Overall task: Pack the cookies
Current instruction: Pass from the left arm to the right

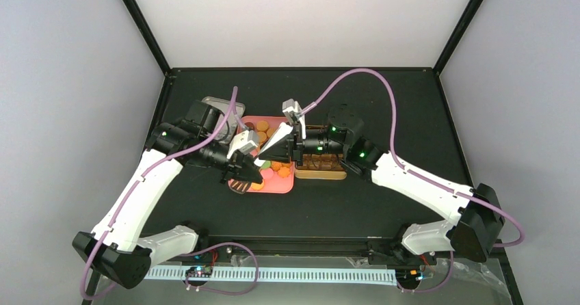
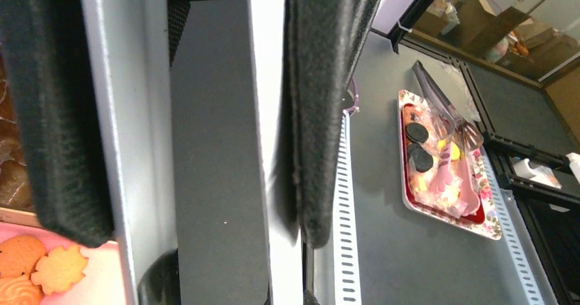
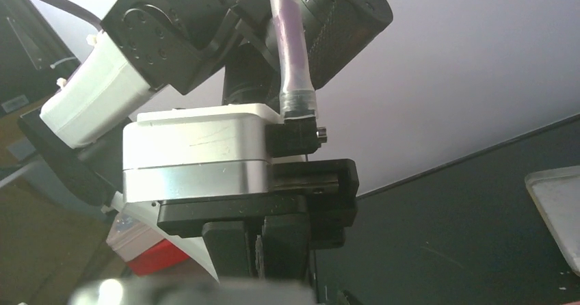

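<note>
Where both arms lean in from the near table edge to meet over the middle, the left gripper (image 1: pixel 245 170) hangs high over the front of the pink tray (image 1: pixel 288 189), its jaws drawn together. Its wrist camera is filled by black pads (image 2: pixel 61 113) and bright metal, and whether anything is pinched there cannot be made out. A dark ribbed shape (image 1: pixel 239 185) just beneath it is the slotted head of a metal serving tool. The cookies (image 1: pixel 277 170), mostly orange rounds, lie loose on that tray. None shows in the gold tin (image 1: pixel 328 176) just beside its right edge, whose brown cups (image 1: pixel 321 160) look set to receive them. The right gripper (image 1: pixel 269 152) reaches across from the tin side toward the cookie pile, likely for a pick. Its own camera looks up at the other arm's wrist, its fingers a blur at the bottom edge, so their gap cannot be told. Farther back, a grey tray (image 1: pixel 217 102) sits half hidden behind the left arm.
</note>
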